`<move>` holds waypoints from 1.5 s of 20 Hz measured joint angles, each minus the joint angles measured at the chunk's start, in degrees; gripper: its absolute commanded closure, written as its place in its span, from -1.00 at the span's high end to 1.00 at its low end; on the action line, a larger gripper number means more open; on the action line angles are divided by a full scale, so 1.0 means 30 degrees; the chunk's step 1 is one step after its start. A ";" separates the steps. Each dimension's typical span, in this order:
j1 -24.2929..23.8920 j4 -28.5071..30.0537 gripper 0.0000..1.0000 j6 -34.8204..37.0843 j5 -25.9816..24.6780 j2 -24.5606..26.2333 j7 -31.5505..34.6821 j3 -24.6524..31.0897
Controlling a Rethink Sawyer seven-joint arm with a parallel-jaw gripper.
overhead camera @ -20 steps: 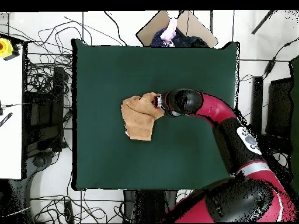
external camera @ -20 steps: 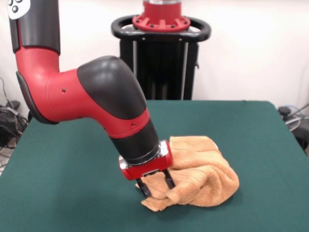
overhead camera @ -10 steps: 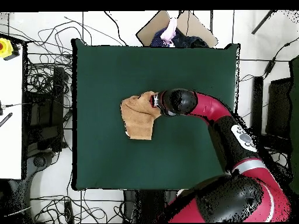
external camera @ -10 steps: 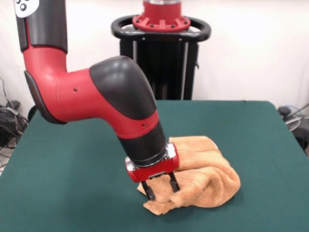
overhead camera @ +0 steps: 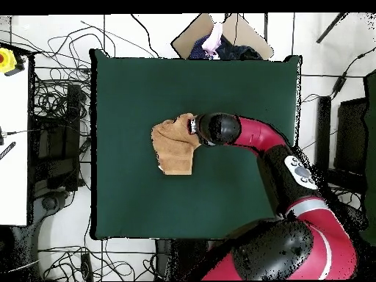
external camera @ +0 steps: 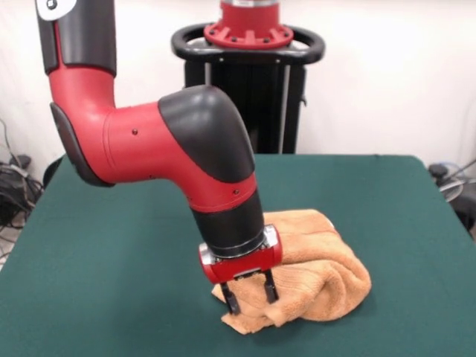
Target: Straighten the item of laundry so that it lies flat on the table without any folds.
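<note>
One towel (external camera: 312, 271) on the table (external camera: 111, 245), bunched into a rumpled heap with thick folds rolled over each other, nowhere near flat. Overhead it sits roughly mid-table (overhead camera: 242, 191), a bit toward the left edge (overhead camera: 174, 147). The green top is otherwise bare, way bigger than the cloth. White wall behind, black pedestal (external camera: 248, 89) at the far edge, and cables (overhead camera: 51, 103) sprawled all over the floor around the table.

The arm (external camera: 171, 149) drops in from the upper left of the front view, elbow bent, wrist pointing down and slightly tilted. The gripper (external camera: 248, 294) is at the heap's front corner, its two black fingers (external camera: 230, 299) spread apart with a fold of towel between them, tips down in the cloth.
</note>
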 measured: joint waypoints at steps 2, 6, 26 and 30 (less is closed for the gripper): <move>0.0159 0.0032 1.00 -0.0038 0.0004 -0.0150 0.0000 -0.0128; 0.0506 0.0050 1.00 -0.0449 0.0012 -0.0225 0.0000 -0.0554; 0.1857 0.0531 1.00 -0.3748 0.0491 -0.0335 0.0004 -0.2278; 0.2124 0.0567 -1.00 -0.4635 0.0489 -0.0274 0.0004 -0.2432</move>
